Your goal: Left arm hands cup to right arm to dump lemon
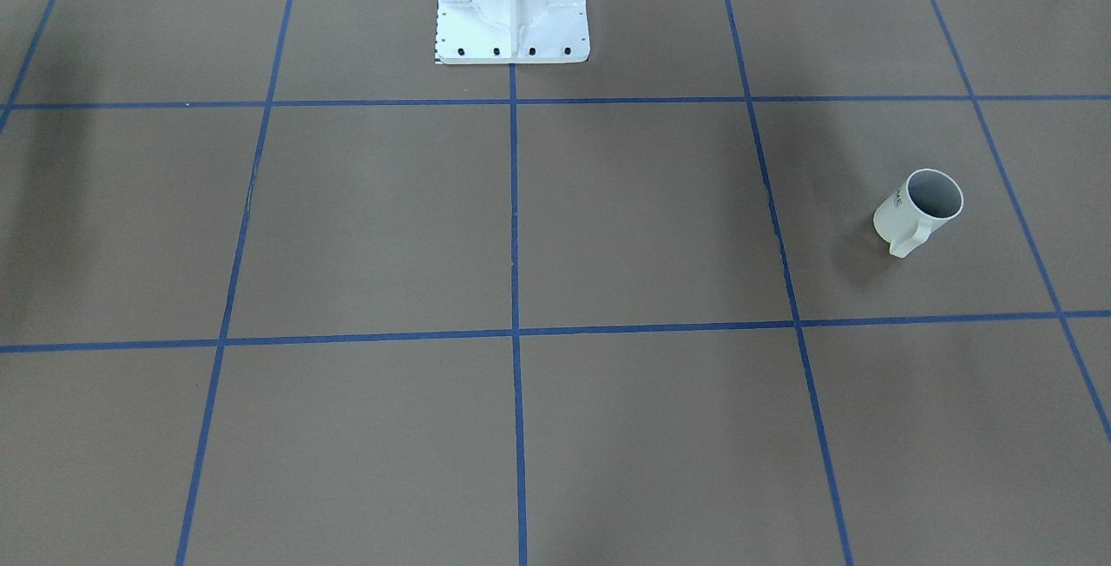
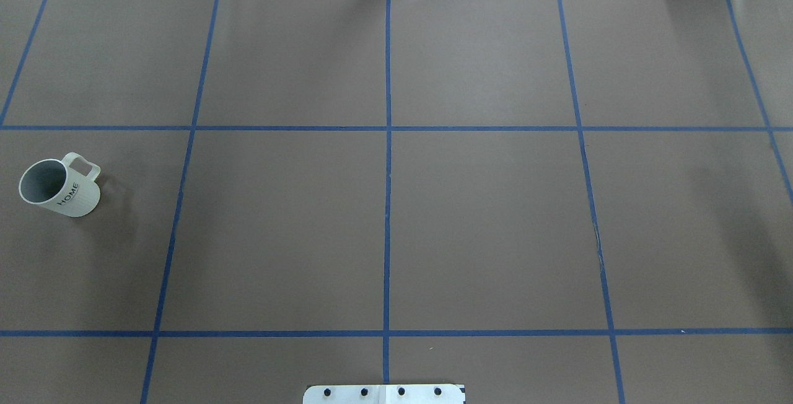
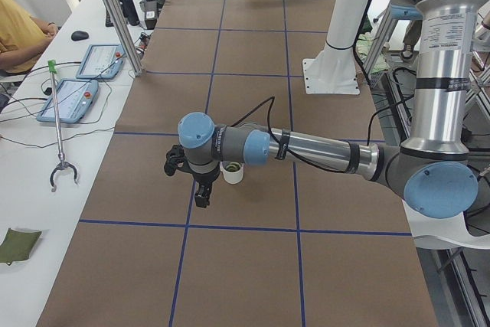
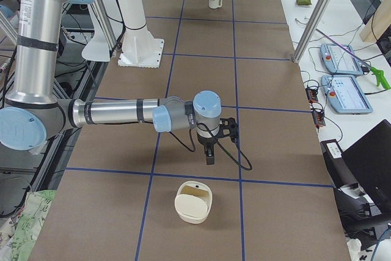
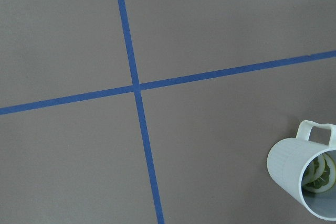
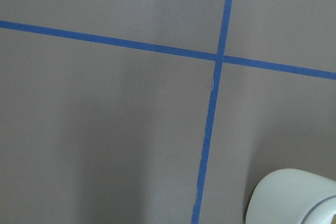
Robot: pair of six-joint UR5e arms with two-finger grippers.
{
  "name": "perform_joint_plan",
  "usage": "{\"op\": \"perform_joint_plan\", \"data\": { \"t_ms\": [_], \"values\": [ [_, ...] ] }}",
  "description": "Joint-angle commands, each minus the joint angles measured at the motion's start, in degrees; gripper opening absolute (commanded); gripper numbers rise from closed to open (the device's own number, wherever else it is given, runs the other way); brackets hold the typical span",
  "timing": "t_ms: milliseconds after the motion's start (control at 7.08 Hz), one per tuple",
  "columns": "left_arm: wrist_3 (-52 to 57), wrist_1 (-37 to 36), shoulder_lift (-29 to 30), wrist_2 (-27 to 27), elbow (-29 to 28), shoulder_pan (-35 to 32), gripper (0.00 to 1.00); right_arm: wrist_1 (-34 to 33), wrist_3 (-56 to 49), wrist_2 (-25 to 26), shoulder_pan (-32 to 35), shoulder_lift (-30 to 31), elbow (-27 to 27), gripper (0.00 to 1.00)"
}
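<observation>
The cup (image 2: 59, 187), a cream-white mug with "HOME" on its side, stands upright on the brown table at my left end; it also shows as the cup (image 1: 920, 210) in the front view. The left wrist view looks down into the cup (image 5: 294, 171) and shows the lemon (image 5: 321, 174) lying inside. In the left side view my left gripper (image 3: 200, 195) hangs above the table close beside the cup (image 3: 231, 172), apart from it. My right gripper (image 4: 211, 156) hovers over bare table at the other end. Both grippers are open.
A cream-white rounded container (image 4: 192, 203) sits on the table near my right gripper; its edge shows as the container (image 6: 294, 198). The white pedestal (image 1: 512, 10) stands at the table's robot side. A person (image 3: 19, 28), tablets (image 3: 76, 97) and a grabber tool (image 3: 60, 135) are at a side bench.
</observation>
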State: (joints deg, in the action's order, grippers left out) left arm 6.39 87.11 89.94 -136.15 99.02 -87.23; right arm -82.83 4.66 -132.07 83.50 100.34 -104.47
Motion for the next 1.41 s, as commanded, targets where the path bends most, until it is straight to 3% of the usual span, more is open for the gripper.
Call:
{"op": "perform_joint_plan", "data": {
  "t_ms": [0,565,989,1272],
  "values": [
    [0.21,-0.36,-0.12,1.14,0.91,-0.31,1.0,0.03,-0.53,-0.37,0.26,-0.23,2.92,1.0],
    [0.9,0.34,-2.92,0.89,2.23,-0.13,1.0,0.21,-0.53,-3.19,0.17,-0.23,3.21,1.0],
    [-2.14,5.42,-4.15,-1.05,0.21,0.39,1.0,0.12,-0.27,-5.22,0.17,-0.23,3.3,1.0],
    [-11.73,11.54,-3.11,-1.5,-0.05,10.18,1.0,0.3,-0.62,-4.95,0.08,-0.67,2.87,1.0]
  ]
}}
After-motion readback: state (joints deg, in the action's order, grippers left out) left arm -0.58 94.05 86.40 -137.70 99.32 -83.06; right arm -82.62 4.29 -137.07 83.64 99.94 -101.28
